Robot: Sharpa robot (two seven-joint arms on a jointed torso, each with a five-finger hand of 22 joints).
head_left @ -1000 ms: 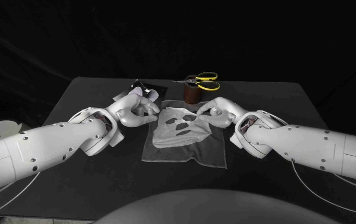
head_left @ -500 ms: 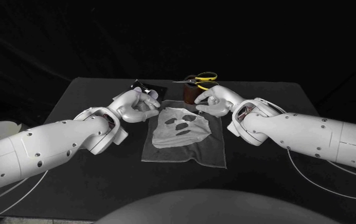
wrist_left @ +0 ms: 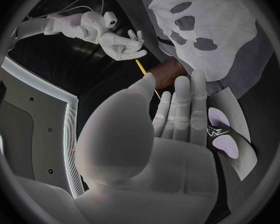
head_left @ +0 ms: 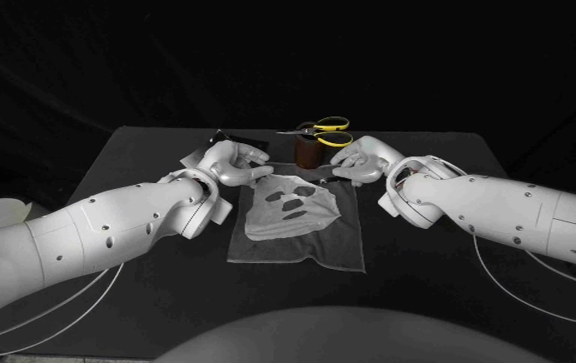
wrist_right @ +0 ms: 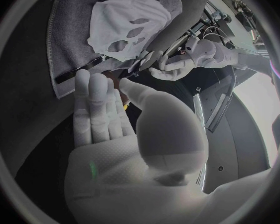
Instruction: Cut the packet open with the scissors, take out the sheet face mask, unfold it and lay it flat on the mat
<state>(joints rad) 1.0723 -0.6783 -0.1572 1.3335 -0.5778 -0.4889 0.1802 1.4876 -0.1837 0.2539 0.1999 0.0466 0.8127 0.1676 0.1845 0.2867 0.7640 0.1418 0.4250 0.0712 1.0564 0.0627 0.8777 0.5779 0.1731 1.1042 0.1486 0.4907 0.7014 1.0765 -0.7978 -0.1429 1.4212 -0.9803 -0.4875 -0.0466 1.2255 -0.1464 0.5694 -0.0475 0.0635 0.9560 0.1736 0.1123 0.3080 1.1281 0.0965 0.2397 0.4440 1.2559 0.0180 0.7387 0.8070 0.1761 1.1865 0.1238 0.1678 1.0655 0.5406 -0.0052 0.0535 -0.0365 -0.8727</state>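
Note:
The white sheet face mask [head_left: 288, 209] lies unfolded, eye and mouth holes up, on the grey mat [head_left: 315, 251]. My left hand [head_left: 235, 163] hovers at the mat's far left corner, fingers straight and apart, holding nothing. My right hand [head_left: 360, 161] is at the far right corner, also with nothing in it. The yellow-handled scissors [head_left: 324, 132] stand in a brown cup [head_left: 310, 154] between the hands. The cut packet [head_left: 231, 139] lies behind the left hand. In the left wrist view the mask [wrist_left: 202, 20], packet [wrist_left: 230, 139] and right hand [wrist_left: 118, 42] show beyond my left hand [wrist_left: 171, 119].
The black table [head_left: 144, 280] has bare room to the left, right and front of the mat. The cup with the scissors stands close to the mat's far edge, between both hands. The right wrist view shows the mask [wrist_right: 130, 27] and my left hand [wrist_right: 190, 59].
Both hands have drawn back from the mask's upper edge toward the far side of the mat. The mask stays flat where it lay.

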